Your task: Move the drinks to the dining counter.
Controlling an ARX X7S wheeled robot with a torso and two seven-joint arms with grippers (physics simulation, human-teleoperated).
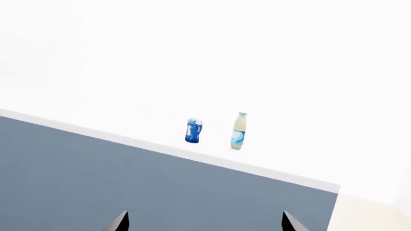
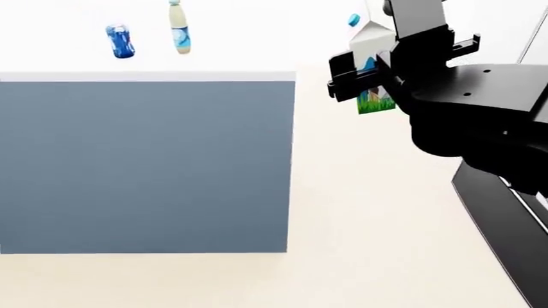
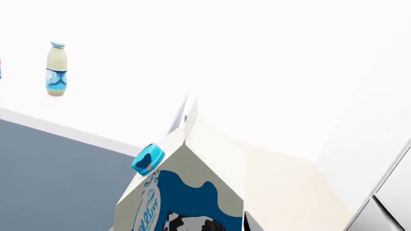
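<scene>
- My right claw [image 2: 370,72] is clamped on the milk carton [image 2: 371,48], one black finger on each side of it, and it is up in the air.
- In the head view the carton hangs off to the right of the desk [image 2: 231,38], over the pale floor [image 2: 368,212] rather than over the white top.
- From the right wrist I see the carton's gabled top right under the camera, blue cap [image 3: 147,159] on the slope, a bit of the cow picture at the lower edge.
- Soda can [image 2: 120,40] and cream bottle [image 2: 179,29] stand upright on the desk's white top, near each other but not touching, close to the front edge above the dark blue-grey panel [image 2: 145,167].
- Left claw [image 1: 204,222]: only two dark fingertips show in the left wrist view, spread well apart, nothing between them.
- That left wrist camera faces the desk's panel and top, with can and bottle both well beyond the fingertips.
</scene>
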